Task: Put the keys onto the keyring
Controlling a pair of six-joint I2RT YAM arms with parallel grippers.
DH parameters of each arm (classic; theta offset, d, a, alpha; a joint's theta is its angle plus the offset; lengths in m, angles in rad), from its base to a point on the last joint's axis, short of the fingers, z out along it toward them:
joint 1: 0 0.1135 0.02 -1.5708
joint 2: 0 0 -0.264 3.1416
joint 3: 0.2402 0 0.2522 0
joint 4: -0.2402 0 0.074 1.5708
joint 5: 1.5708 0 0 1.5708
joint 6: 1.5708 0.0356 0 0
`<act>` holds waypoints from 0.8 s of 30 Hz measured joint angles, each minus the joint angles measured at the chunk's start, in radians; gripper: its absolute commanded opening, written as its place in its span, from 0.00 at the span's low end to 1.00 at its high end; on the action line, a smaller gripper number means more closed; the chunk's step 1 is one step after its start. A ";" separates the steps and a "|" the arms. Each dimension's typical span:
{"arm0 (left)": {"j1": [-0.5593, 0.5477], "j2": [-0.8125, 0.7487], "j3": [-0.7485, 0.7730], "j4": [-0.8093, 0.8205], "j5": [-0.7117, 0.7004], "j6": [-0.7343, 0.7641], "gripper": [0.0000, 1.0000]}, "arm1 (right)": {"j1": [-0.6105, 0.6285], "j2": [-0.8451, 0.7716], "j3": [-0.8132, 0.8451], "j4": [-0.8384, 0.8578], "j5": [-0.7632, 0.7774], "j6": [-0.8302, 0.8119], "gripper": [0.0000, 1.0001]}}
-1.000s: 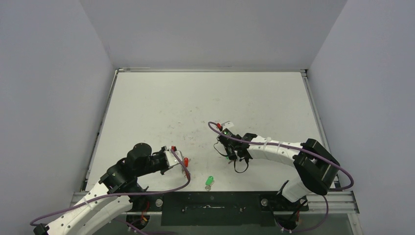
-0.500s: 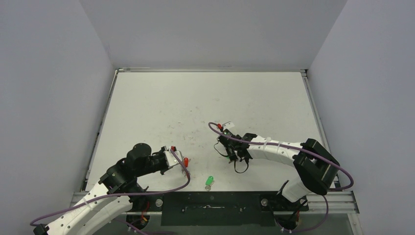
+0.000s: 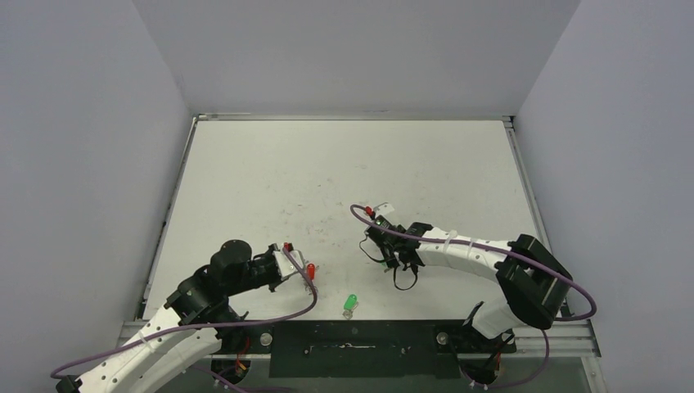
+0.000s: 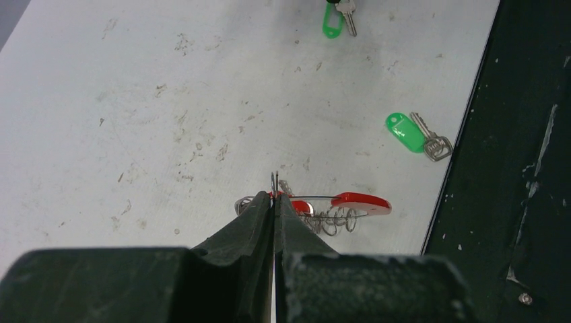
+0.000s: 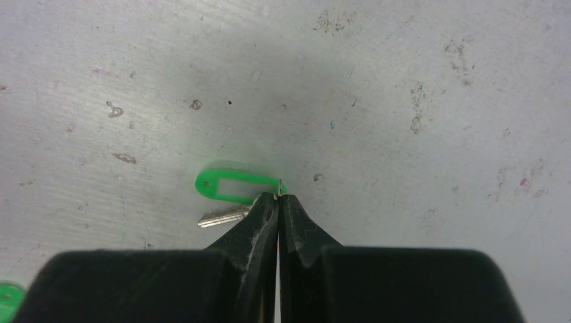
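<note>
My left gripper (image 4: pixel 275 196) is shut on the keyring (image 4: pixel 337 214), a silvery coiled loop with a red sleeve (image 4: pixel 360 202), held well above the table at the near left (image 3: pixel 304 270). My right gripper (image 5: pixel 279 196) is shut on one key (image 5: pixel 236 188), pinching the small split ring at its green tag; its blade points left. That key also shows at the top of the left wrist view (image 4: pixel 334 18). The second green-tagged key (image 3: pixel 350 302) lies free near the table's front edge, also in the left wrist view (image 4: pixel 411 131).
The white table (image 3: pixel 344 164) is scuffed. A black rail (image 3: pixel 352 336) runs along its front edge, right beside the loose key. Grey walls enclose the left, back and right sides.
The right arm has shifted slightly; the left arm and the loose key have not visibly moved.
</note>
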 measured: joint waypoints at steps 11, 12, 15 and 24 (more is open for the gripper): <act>0.000 0.109 -0.140 0.321 0.063 -0.200 0.00 | 0.000 -0.236 -0.006 0.051 -0.179 -0.163 0.00; -0.001 0.126 -0.154 0.358 0.066 -0.213 0.00 | 0.000 -0.274 -0.014 0.069 -0.212 -0.180 0.00; -0.002 0.173 -0.189 0.458 0.076 -0.239 0.00 | 0.000 -0.361 -0.038 0.109 -0.287 -0.218 0.00; -0.010 0.240 -0.263 0.658 0.100 -0.286 0.00 | 0.000 -0.475 -0.092 0.199 -0.499 -0.296 0.00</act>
